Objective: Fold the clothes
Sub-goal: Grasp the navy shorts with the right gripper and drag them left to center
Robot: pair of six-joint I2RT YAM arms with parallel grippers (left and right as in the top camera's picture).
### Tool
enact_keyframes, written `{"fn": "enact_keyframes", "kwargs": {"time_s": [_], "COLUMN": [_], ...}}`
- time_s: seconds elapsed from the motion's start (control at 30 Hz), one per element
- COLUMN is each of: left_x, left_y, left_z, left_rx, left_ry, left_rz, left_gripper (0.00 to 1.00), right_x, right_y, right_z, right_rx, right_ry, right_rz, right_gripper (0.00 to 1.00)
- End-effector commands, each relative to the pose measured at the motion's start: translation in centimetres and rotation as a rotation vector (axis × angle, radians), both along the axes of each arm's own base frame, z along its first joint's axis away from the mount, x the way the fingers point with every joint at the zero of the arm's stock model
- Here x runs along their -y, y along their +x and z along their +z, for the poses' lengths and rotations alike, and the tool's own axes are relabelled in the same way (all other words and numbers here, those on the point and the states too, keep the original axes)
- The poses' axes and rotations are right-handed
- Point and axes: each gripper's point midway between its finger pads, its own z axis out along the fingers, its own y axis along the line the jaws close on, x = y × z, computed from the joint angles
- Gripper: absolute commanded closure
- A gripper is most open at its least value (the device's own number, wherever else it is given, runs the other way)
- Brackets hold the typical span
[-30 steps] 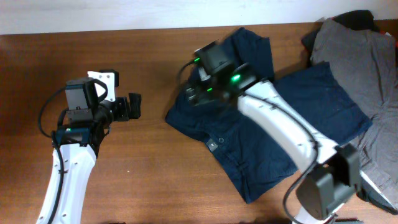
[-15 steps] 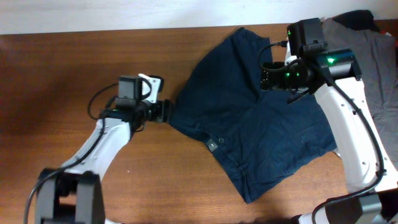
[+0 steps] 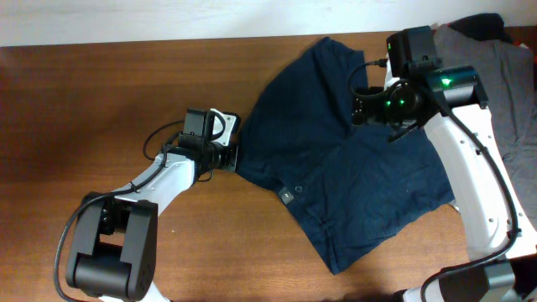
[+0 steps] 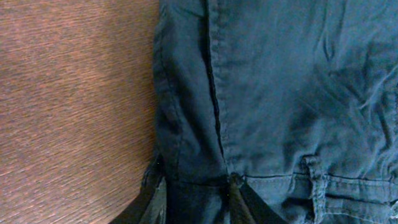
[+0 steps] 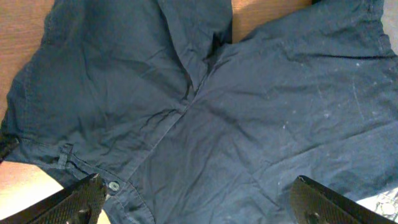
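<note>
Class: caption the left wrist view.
Left tool straddles a waistband corner of the navy shorts on the wooden table.

The grey garment runs off the overhead view's right edge.

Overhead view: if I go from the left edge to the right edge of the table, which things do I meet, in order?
Left gripper → navy shorts → grey garment. The right gripper hangs over the shorts, so it is left out.

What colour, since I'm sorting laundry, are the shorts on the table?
Plain dark navy blue, no pattern; the shorts show best in the right wrist view.
</note>
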Motion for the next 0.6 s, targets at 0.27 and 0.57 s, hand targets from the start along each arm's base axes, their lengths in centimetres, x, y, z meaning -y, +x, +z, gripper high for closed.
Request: {"fn": "enact_keyframes", "kwargs": {"time_s": [0.27, 0.57], "left_x": [-3.2, -19.0], "left_y": [3.8, 11.1], "left_z": [2.7, 11.5], "left_rx": [0.08, 0.271], "left_ry": [0.03, 0.031], "left_rz": [0.095, 0.433], "left_gripper": [1.0, 1.0], "right_x": [0.3, 0.4], "right_y": [-1.4, -1.5], "right_z": [0.6, 0.6], "right_rx": [-0.026, -0.033], "right_ry": [0.0, -0.001], "right_rz": [-0.008, -0.008], "right_gripper": [0.01, 0.01]}}
